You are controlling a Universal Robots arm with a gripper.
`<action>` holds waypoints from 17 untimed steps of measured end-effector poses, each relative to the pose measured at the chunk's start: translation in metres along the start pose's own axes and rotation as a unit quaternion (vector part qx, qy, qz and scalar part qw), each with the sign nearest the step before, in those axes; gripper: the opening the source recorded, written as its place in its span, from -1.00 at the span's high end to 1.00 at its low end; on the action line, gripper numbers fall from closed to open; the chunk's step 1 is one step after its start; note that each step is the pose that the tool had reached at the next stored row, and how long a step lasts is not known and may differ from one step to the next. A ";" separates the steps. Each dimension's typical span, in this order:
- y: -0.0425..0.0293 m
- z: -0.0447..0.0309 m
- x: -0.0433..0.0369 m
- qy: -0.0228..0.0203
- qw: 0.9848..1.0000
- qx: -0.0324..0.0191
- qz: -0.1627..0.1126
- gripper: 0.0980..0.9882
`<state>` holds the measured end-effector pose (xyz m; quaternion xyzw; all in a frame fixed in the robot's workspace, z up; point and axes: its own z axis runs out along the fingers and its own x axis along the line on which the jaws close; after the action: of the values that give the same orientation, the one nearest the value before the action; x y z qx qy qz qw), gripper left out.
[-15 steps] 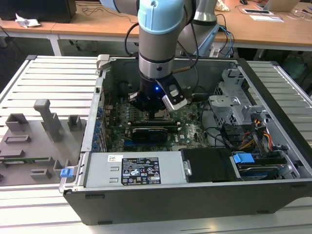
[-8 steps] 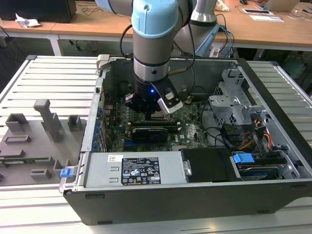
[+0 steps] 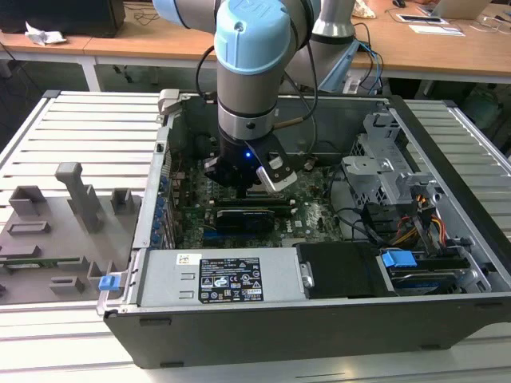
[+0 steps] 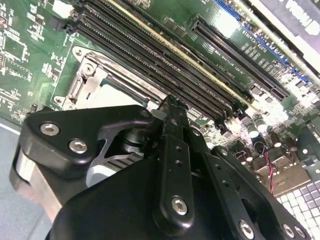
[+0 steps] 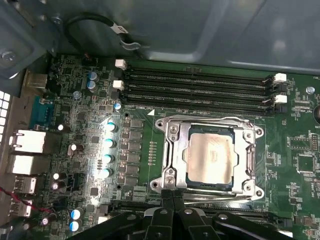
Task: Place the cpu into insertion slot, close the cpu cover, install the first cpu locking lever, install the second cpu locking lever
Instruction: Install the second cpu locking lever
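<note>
Closed, with its fingertips pressed together and holding nothing, the hand point(image 5: 172, 196) hovers at the edge of the cpu cover point(image 5: 248, 155), already down over the cpu point(image 5: 210, 158) in the insertion slot, so a misjudged push could scrape neighbouring memory slots point(image 5: 200, 87).

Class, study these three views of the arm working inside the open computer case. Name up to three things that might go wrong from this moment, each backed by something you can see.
1. The gripper sits at the edge of the cpu cover, which lies over the cpu; a slip there might scrape or bend the thin frame.
2. The memory slots run close beside the socket, so a sideways drift could knock them.
3. Loose cables lie in the case near the arm and might snag.
</note>
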<state>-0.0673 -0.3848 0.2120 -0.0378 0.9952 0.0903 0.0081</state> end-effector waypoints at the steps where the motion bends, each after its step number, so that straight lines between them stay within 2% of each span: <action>1: -0.0007 0.0001 0.0009 -0.001 1.000 -0.004 0.000 0.98; 3: -0.0025 0.0004 0.0034 -0.001 1.000 -0.010 0.000 0.98; 6: -0.0077 0.0031 0.0073 -0.003 1.000 -0.023 0.000 0.98; 8: -0.0088 0.0035 0.0088 -0.004 1.000 -0.026 0.000 0.98; 10: -0.0096 0.0059 0.0099 -0.005 0.999 -0.036 0.000 0.98; 13: -0.0104 0.0105 0.0115 -0.007 0.999 -0.042 0.000 0.98; 17: -0.0105 0.0118 0.0133 -0.008 0.999 -0.047 0.000 0.98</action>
<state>-0.0796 -0.3940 0.1982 -0.0377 0.9897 0.1377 0.0141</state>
